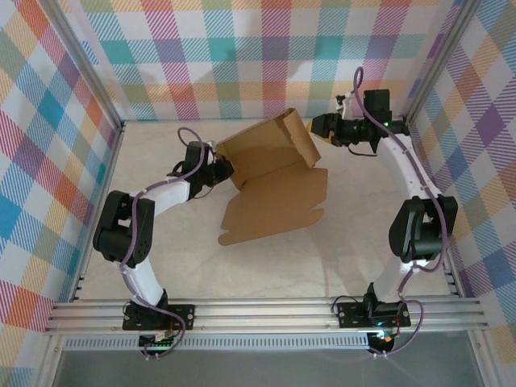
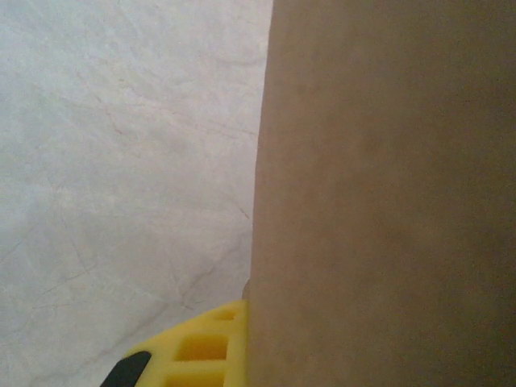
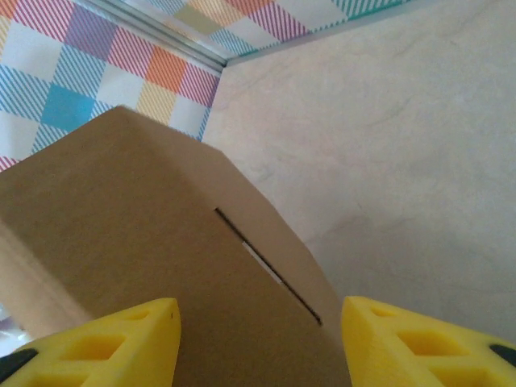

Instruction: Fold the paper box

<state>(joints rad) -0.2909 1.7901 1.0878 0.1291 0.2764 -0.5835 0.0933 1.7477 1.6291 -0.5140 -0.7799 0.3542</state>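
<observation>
Cardboard of the paper box [image 1: 278,193] lies in the middle of the table [image 1: 339,258], near panel flat, far panel raised at a slant. The left gripper [image 1: 224,171] is pinched tight on the box's left edge. The right gripper [image 1: 319,127] stands half-wide at the raised panel's right end, with yellow fingers [image 3: 121,343] on either side of the cardboard.

Plaid walls [image 1: 258,48], pale table [image 1: 266,274].
Pastel checks on three sides; surface marbled cream; aluminium rails [image 1: 266,313] at near edge.

Much of the left fingers [image 2: 201,351] behind the paper box [image 2: 387,201] or off-frame below
</observation>
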